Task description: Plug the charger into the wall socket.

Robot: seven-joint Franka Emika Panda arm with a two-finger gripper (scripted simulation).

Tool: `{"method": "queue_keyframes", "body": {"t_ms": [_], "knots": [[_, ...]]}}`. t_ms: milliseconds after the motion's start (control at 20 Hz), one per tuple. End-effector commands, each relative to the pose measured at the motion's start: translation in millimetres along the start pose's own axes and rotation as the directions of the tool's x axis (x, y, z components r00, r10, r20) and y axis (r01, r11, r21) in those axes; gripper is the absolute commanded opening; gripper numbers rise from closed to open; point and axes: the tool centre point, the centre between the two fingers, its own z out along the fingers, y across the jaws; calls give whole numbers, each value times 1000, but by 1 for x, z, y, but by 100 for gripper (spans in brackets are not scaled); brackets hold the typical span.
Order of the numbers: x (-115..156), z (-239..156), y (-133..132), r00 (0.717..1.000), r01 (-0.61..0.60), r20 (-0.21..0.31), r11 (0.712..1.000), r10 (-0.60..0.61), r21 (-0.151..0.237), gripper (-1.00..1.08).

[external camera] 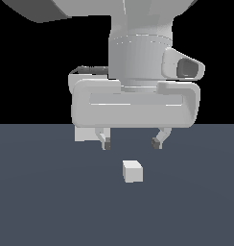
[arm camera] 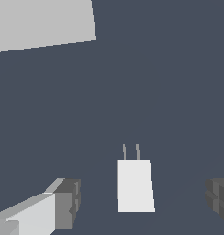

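Note:
The charger (external camera: 132,171) is a small white block lying on the dark floor, just below and in front of my gripper (external camera: 131,142). In the wrist view the charger (arm camera: 134,185) shows two thin prongs pointing away toward the wall socket (arm camera: 42,23), a flat white plate some way off. In the exterior view the wall socket (external camera: 85,133) is mostly hidden behind the hand; only a white patch shows beside one finger. My gripper (arm camera: 143,202) is open, its fingertips (arm camera: 68,202) standing wide on either side of the charger without touching it.
The dark grey floor (external camera: 42,202) stretches around the charger. The large grey robot hand (external camera: 135,103) fills the upper middle of the exterior view.

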Motion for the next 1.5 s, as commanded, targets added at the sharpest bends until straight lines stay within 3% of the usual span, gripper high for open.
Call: {"method": "queue_keyframes", "body": {"t_ms": [0, 800, 850, 1450], "knots": [[-2, 4, 0, 1000, 0, 1, 1000, 0, 0, 100], [-17, 46, 0, 1000, 2, -1, 1000, -2, 0, 100], [-17, 46, 0, 1000, 2, -1, 1000, -2, 0, -100], [-16, 46, -1, 1000, 4, -1, 1000, -4, 0, -100]]}}
